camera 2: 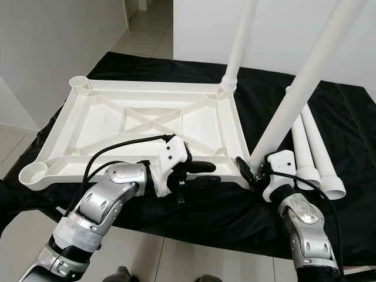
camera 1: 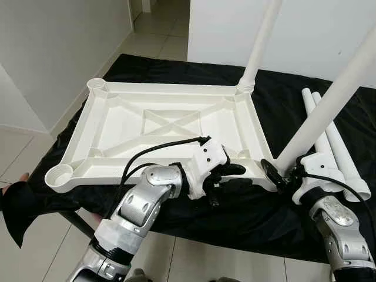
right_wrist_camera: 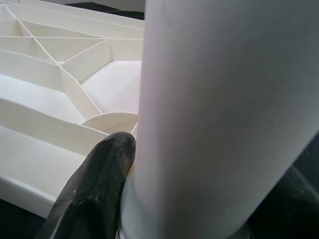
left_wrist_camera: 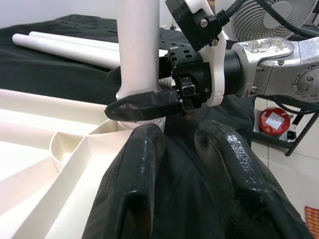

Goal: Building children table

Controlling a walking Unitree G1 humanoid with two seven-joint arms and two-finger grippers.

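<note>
Gripping leg (camera 1: 317, 114) lower right, right end effector (camera 1: 282, 172) clamped; left end effector (camera 1: 226, 176) apart. Tilted leg may jam socket.

Head stereo pair: high, facing forward-down over upturned tabletop (camera 1: 170, 126), centre frame; both wrist cameras: close, sharing the leg (left_wrist_camera: 138, 55) at its near corner socket.

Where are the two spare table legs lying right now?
The spare legs lie side by side on the black cloth, on the robot's right, just beyond the right claw and right of the upturned tabletop.
</note>
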